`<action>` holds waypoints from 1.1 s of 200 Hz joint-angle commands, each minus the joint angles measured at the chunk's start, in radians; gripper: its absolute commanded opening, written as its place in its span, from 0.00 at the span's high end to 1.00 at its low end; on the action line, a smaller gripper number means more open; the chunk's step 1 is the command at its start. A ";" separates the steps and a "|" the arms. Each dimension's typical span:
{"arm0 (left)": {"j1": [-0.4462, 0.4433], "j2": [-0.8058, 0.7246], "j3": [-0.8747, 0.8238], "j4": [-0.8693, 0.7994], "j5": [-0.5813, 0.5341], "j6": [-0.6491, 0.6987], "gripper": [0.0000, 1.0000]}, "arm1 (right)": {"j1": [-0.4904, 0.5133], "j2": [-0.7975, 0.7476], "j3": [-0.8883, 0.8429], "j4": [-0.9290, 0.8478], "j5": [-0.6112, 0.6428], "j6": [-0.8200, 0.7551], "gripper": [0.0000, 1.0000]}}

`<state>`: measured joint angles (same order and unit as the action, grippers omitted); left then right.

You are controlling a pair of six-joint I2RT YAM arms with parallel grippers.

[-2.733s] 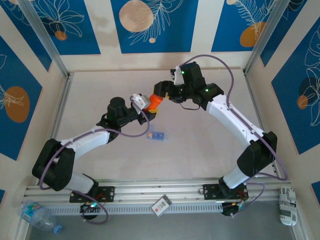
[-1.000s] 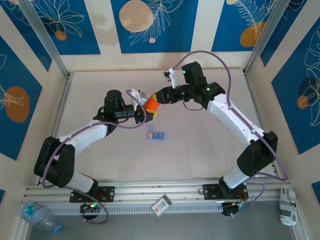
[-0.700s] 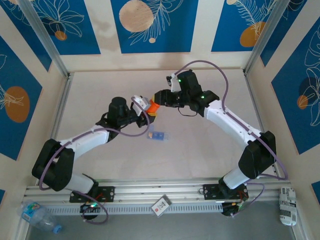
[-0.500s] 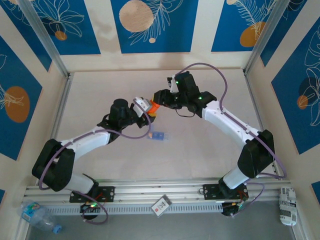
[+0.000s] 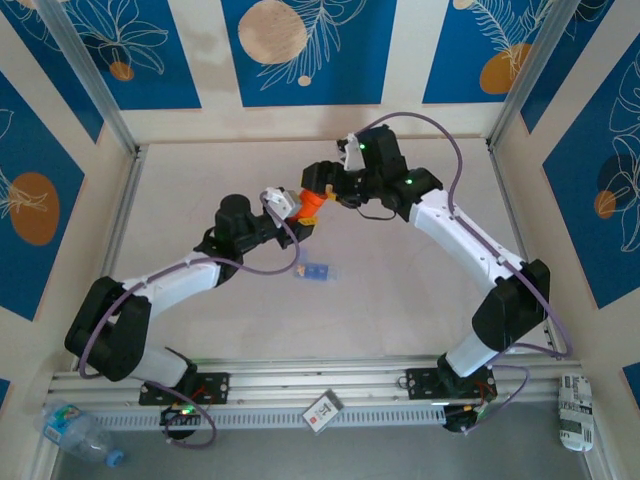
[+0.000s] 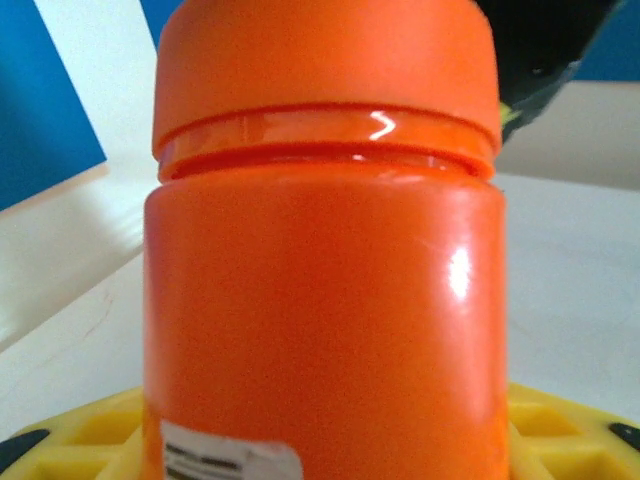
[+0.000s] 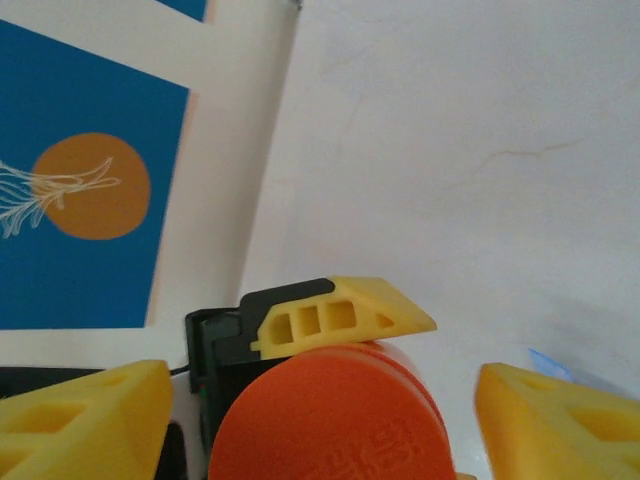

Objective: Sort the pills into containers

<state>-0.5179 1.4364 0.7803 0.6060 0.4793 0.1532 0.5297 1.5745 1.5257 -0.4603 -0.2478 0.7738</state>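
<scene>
An orange bottle [image 5: 306,206] with its orange cap [image 6: 325,60] on is held above the table, my left gripper [image 5: 290,208] shut on its body. Its yellow fingers [image 6: 70,440] flank the bottle's base in the left wrist view. My right gripper [image 5: 322,190] is at the cap end. In the right wrist view its yellow fingertips [image 7: 80,420] stand apart on either side of the cap [image 7: 330,420], open and not touching it. The containers [image 5: 318,271], a pale-blue strip, lie on the table below the bottle. The pills are hidden.
Walls with blue panels enclose the table on three sides. A metal rail [image 5: 300,385] runs along the near edge, with a small card [image 5: 322,410] on it. A plastic water bottle [image 5: 75,432] lies at the bottom left and a crumpled packet [image 5: 575,410] at the bottom right.
My right gripper's jaws have opened off the orange cap, and the right arm has drawn back a little. The left gripper still holds the bottle, about where it was.
</scene>
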 commanded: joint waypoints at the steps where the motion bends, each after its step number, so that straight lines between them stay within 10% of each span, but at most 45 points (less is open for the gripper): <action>1: 0.047 0.010 0.030 0.093 0.154 -0.078 1.00 | -0.048 -0.066 0.027 -0.038 -0.085 -0.052 0.17; 84: 0.098 0.053 0.118 0.044 0.483 -0.233 1.00 | -0.114 -0.017 0.187 -0.276 -0.277 -0.698 0.16; 178: 0.097 0.043 0.135 -0.014 0.524 -0.219 1.00 | -0.037 0.119 0.343 -0.465 -0.227 -0.816 0.23; 220: 0.098 0.041 0.136 -0.019 0.523 -0.214 1.00 | -0.037 0.122 0.322 -0.456 -0.240 -0.802 0.50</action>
<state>-0.4290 1.4891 0.8822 0.5770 0.9600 -0.0704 0.4934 1.6951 1.8500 -0.8932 -0.4793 -0.0250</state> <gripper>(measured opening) 0.531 0.577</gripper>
